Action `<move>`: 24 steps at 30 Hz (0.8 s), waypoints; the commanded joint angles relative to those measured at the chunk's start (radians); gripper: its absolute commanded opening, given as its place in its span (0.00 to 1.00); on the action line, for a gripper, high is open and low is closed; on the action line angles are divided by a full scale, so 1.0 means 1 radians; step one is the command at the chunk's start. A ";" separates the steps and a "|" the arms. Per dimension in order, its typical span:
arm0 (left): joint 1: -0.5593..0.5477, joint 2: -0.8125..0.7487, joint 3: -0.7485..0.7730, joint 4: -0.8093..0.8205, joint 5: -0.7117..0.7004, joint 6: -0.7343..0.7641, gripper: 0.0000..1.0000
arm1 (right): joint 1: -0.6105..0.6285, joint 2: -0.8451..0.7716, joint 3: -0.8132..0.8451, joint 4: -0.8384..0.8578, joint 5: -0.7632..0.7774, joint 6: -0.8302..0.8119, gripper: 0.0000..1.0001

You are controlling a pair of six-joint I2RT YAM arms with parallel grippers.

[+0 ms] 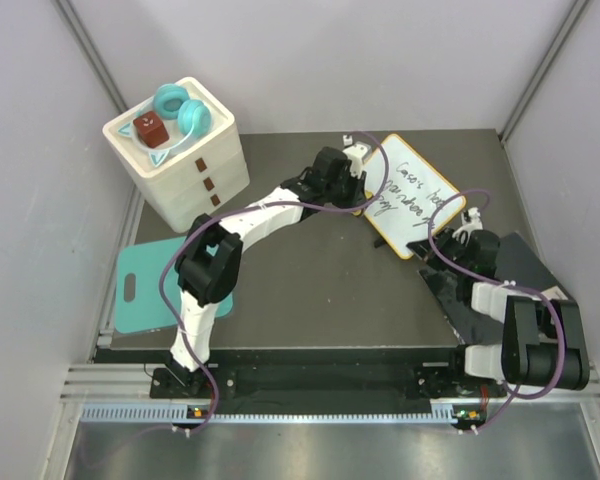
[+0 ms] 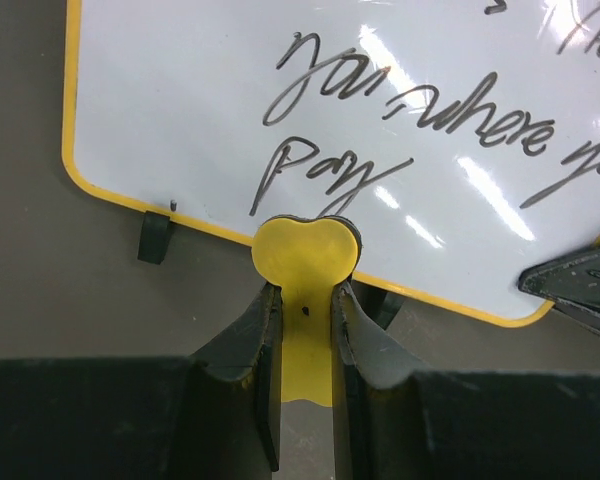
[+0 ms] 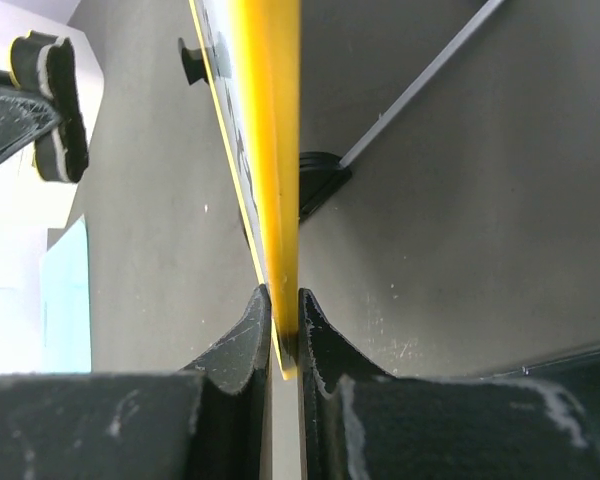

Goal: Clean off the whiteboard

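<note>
Left gripper (image 2: pixel 305 305) pinches a yellow eraser (image 2: pixel 306 250) near the whiteboard (image 2: pixel 180 80), just off its written face. Right gripper (image 3: pixel 284 315) is clamped on its yellow edge.

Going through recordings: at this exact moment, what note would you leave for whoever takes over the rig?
Left gripper: shut on the yellow eraser, whose head is at the bottom frame of the whiteboard. Whether it touches the board is unclear.
Right gripper: shut on the whiteboard's yellow frame edge, steadying it.
Whiteboard: far right of the dark table, between the two grippers.
Done: eraser in hand, board held.
Left: all of the wiping. The handwriting is intact and no cleared patch is visible.
</note>
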 commanded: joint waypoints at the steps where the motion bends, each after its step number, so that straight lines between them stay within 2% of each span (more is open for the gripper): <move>1: 0.002 0.028 0.063 0.082 -0.057 -0.028 0.00 | 0.020 0.037 -0.005 -0.172 0.071 -0.048 0.00; 5: 0.002 0.065 0.082 0.144 -0.109 -0.051 0.00 | 0.020 0.060 0.017 -0.186 0.069 -0.057 0.00; 14: -0.011 0.237 0.223 0.191 -0.088 -0.055 0.00 | 0.020 0.080 0.025 -0.197 0.068 -0.056 0.00; 24: -0.054 0.328 0.212 0.268 -0.031 -0.057 0.00 | 0.022 0.086 0.031 -0.200 0.060 -0.065 0.00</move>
